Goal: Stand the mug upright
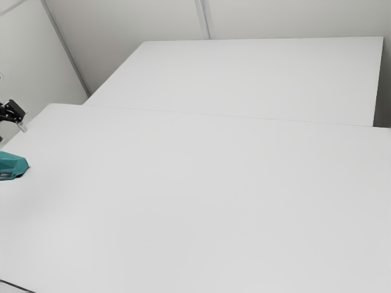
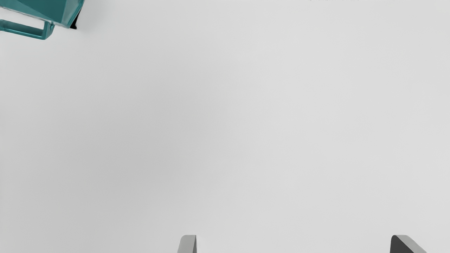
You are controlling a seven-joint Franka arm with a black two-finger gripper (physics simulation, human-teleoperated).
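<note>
The mug is at the left edge of the exterior view, a little below mid-height, cut off by the frame, its body on the white table. It is teal and hard-looking, its body made of flat, angled facets that narrow toward the end facing the exterior view's right, and it appears to lie on its side. A squared loop of a handle, the same teal, stands out from the body with a slim opening through it, and a small black part shows at the narrow end. What the mug may contain is hidden. The gripper is in the exterior view's left, above the mug in the frame and apart from it, black at the knuckles with a pale grey tip. In the wrist view its two smooth, blunt fingers stand wide apart with bare tabletop between them; the mug lies well beyond the fingertips, off to the side of the paler finger. The table is matt and plain, softly shaded in places. At the lower left of the exterior view runs a thin dark cord; across the upper part stretches a second flat white surface, and behind it rises a pale wall with grey strips
</note>
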